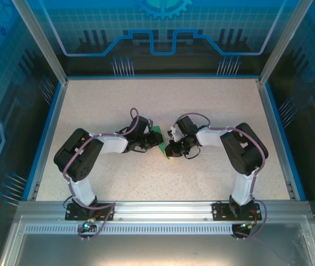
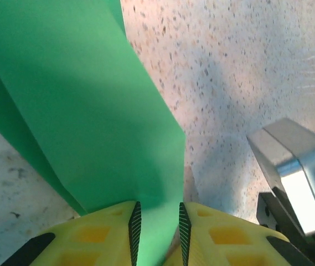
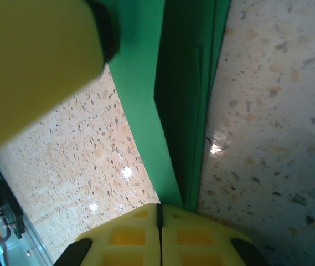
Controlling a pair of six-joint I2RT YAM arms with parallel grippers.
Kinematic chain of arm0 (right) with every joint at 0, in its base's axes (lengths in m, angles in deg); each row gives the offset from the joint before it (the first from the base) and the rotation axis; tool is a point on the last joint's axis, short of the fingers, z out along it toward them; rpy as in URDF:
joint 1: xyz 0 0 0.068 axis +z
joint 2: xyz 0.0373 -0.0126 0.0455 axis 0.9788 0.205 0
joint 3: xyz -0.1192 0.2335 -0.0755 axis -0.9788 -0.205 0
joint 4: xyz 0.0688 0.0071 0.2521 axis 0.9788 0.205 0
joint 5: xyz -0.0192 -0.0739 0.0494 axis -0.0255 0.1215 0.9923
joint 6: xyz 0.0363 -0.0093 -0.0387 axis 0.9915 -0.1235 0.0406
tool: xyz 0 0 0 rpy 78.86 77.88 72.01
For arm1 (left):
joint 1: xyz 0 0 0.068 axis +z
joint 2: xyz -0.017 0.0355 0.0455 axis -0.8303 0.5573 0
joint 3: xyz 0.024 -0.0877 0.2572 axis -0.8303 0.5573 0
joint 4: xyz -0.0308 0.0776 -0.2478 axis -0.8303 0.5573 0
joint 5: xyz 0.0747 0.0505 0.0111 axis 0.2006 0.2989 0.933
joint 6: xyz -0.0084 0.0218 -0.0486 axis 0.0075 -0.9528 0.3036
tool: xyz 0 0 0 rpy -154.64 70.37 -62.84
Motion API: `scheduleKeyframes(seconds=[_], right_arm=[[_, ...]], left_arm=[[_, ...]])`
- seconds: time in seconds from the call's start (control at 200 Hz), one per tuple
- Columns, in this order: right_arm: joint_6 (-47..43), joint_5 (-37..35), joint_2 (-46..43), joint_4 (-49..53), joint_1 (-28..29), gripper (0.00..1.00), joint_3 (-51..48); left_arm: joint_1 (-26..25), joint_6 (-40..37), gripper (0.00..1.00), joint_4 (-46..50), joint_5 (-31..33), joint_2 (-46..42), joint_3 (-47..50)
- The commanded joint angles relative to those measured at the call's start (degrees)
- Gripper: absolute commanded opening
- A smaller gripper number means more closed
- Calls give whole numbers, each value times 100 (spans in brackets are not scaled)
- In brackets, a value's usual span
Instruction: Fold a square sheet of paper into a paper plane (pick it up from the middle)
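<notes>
Mid-table, both claws met at the thin bright-green sheet of paper (image 1: 159, 138), partly folded and seemingly raised off the speckled beige tabletop (image 1: 212, 105).

Right gripper (image 3: 159, 211): jaws fully together, pinching the sheet's layered folded edge.

Left gripper (image 2: 158, 215): jaws a little apart, paper running between the black pads (image 2: 135, 221). I could not tell whether they bit on it.

Judged step: handing the fold between claws so that a crease could be set. Notes for doing it well:
- Keep the right pinch firm on all layers.
- Run the left claw along the fold line, not across it.
- Do not draw the two claws apart, since paper this thin would likely slip or tear.

In the way: the claws were crowded. The left claw's yellow finger (image 3: 35, 61) loomed close in the right wrist view. The right arm's silver metal bracket (image 2: 298, 166) sat just beside the left claw. The blue side walls (image 1: 45, 133) were well apart from the work.
</notes>
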Motion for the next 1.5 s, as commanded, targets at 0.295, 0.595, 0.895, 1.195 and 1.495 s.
scheduleKeyframes(seconds=[0.295, 0.595, 0.895, 1.195, 1.495], right_arm=[[25, -385, 436, 761, -73, 5, -100], [-108, -399, 356, 904, -74, 5, -189], [-119, -394, 339, 922, -74, 5, -212], [-124, -407, 334, 941, -72, 5, -228], [-126, -415, 313, 959, -73, 5, -236]], left_arm=[[-58, -159, 27, 82, 219, 475, -203], [132, -515, 27, 433, 657, 519, -417], [493, -761, 27, 499, 648, 684, -601], [799, -1022, 27, 454, 473, 864, -854], [952, -1184, 27, 519, 420, 988, -1066]])
